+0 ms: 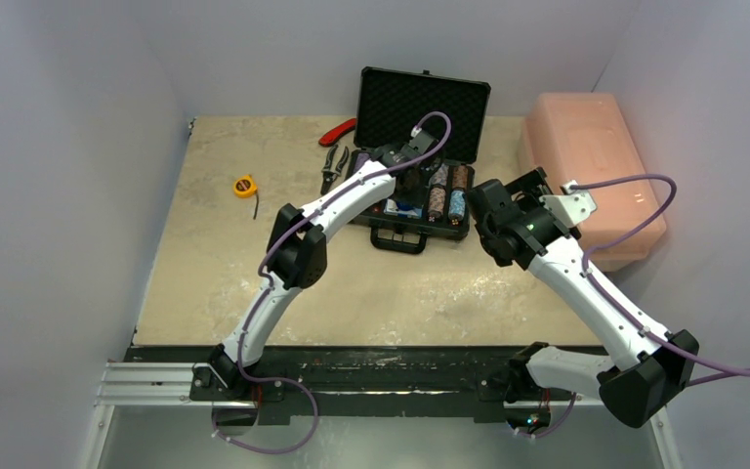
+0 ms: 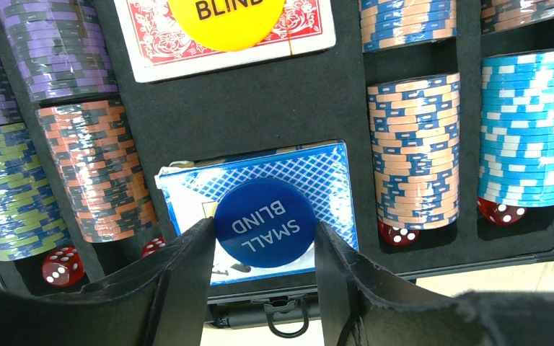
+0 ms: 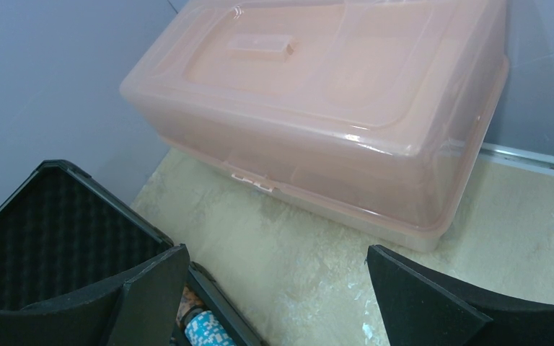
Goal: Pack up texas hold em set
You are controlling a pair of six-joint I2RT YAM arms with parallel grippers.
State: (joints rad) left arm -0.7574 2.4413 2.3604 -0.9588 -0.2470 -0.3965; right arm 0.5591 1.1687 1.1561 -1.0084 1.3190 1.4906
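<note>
I have the black briefcase open towards the back of the desk, its foam-lined lid standing upright behind the tray. My left pincer is down over the near middle of the tray, and its two fingers meet opposite edges of the blue disc marked SMALL BLIND, pinching it just above the blue card deck, which lies in its pocket. Farther back the red card deck sits in its own pocket with a yellow-orange disc on top of it. Striped chip stacks fill the slots on both sides, and small red dice sit at the near ends of those slots. My right pincer is spread wide with nothing in it, over bare desk between the case's right end and the pink plastic box. Dark-handled shears and a separate red-handled tool lie just left of the case, and a yellow tape measure lies farther left.
</note>
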